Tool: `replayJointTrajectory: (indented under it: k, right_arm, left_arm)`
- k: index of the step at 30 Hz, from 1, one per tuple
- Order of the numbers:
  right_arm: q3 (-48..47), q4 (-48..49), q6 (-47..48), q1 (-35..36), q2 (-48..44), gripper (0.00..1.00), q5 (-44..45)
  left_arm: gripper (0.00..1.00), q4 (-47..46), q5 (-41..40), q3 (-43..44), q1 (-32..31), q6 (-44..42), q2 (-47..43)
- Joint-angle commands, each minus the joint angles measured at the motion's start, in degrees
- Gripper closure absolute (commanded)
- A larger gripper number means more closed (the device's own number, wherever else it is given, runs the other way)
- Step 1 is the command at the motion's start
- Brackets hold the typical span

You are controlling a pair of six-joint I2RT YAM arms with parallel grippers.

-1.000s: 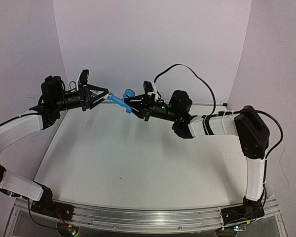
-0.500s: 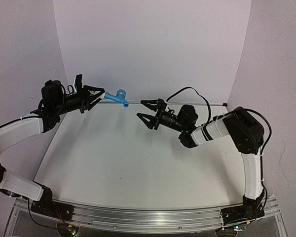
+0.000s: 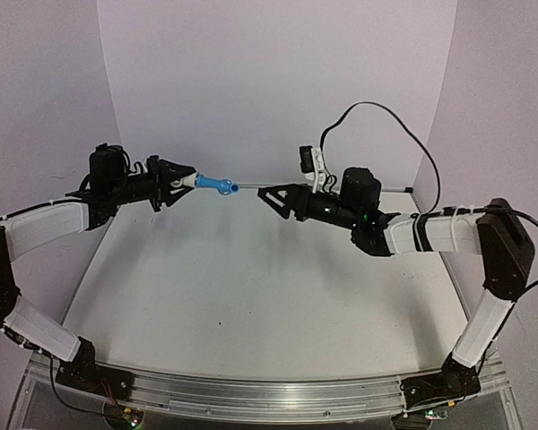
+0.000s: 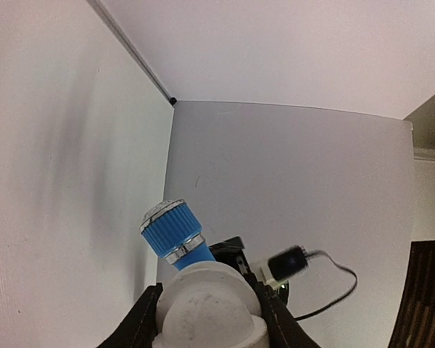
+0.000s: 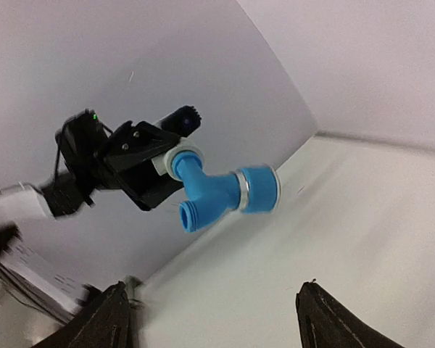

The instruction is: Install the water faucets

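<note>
Blue tap (image 3: 217, 185) on its white fitting (image 4: 210, 304) jutting from the left tool (image 3: 187, 179), open air between its tip and the right tool (image 3: 267, 194) (jaws spread, facing it), both high over the counter (image 3: 251, 296), back wall (image 3: 278, 90) close behind, cable (image 3: 377, 112) looping above

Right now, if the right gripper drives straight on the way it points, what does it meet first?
Most likely the blue faucet, held out by the left gripper. In the wrist view it sits almost dead ahead of the open right gripper, though the gap between them is hard to judge.
</note>
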State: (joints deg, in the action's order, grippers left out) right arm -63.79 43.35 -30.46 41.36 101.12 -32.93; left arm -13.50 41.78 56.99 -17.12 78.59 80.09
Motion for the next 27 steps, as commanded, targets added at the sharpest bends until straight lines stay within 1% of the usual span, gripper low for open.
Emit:
replayJointTrajectory:
  k: [1, 2, 4, 7, 8, 9, 10, 12, 13, 14, 16, 20, 23, 26, 27]
  right_arm:
    - [-0.3, -13.8, 54.9, 6.3, -5.5, 0.17, 13.9]
    - [0.2, -14.1, 68.5, 8.0, -5.7, 0.16, 16.8]
    - [1.2, -13.3, 86.2, 10.2, -5.6, 0.14, 19.0]
    - [2.4, -9.4, 99.2, 10.7, -5.7, 0.14, 17.6]
    - [3.0, -7.5, 105.1, 10.7, -5.7, 0.13, 16.2]
    - [3.5, -6.5, 108.3, 10.7, -5.7, 0.13, 15.5]
    - [3.8, -5.8, 115.4, 10.7, -5.6, 0.13, 14.1]
    - [4.7, -2.7, 125.0, 10.6, -4.8, 0.13, 12.3]
    - [4.6, -1.3, 132.4, 10.7, -4.1, 0.13, 11.6]
    - [4.3, -0.9, 135.5, 10.7, -3.4, 0.13, 11.3]
    - [3.4, -0.6, 147.3, 10.8, -1.7, 0.13, 11.4]
    - [0.5, -4.2, 158.5, 10.8, -0.5, 0.14, 10.7]
    - [-1.3, -6.1, 162.7, 10.8, 0.3, 0.15, 9.9]
    - [-2.8, -5.7, 166.0, 10.8, 2.0, 0.15, 9.3]
    - [-3.8, -5.5, 167.0, 10.9, 2.9, 0.15, 7.6]
  left_arm:
    - [1.00, -1.5, 7.2, 2.6, 0.2, 11.2, 0.7]
    - [1.00, -1.4, 8.5, 2.4, 0.3, 13.2, 1.2]
    - [1.00, -1.0, 11.2, 1.6, 0.3, 17.2, 1.9]
    - [1.00, 0.0, 13.1, -0.1, 0.3, 21.3, 1.3]
    - [1.00, 0.6, 13.5, -1.1, 0.3, 22.1, 0.7]
    - [1.00, 1.0, 13.6, -1.5, 0.3, 22.8, 0.4]
    - [1.00, 1.9, 13.7, -2.1, 0.3, 23.4, -0.3]
    - [1.00, 3.9, 14.0, -2.5, 0.3, 24.5, -0.9]
    - [1.00, 4.8, 14.5, -2.4, 0.3, 25.0, -1.0]
    - [1.00, 5.3, 14.9, -2.3, 0.3, 25.3, -1.0]
    - [1.00, 6.5, 15.3, -2.3, 0.3, 25.7, -1.4]
    - [1.00, 8.9, 16.5, -2.3, 0.2, 26.3, -1.8]
    - [1.00, 9.8, 17.1, -2.4, 0.3, 26.4, -2.1]
    - [1.00, 10.2, 17.8, -2.8, 0.2, 26.9, -2.4]
    - [1.00, 10.5, 18.1, -3.2, 0.2, 27.0, -2.6]
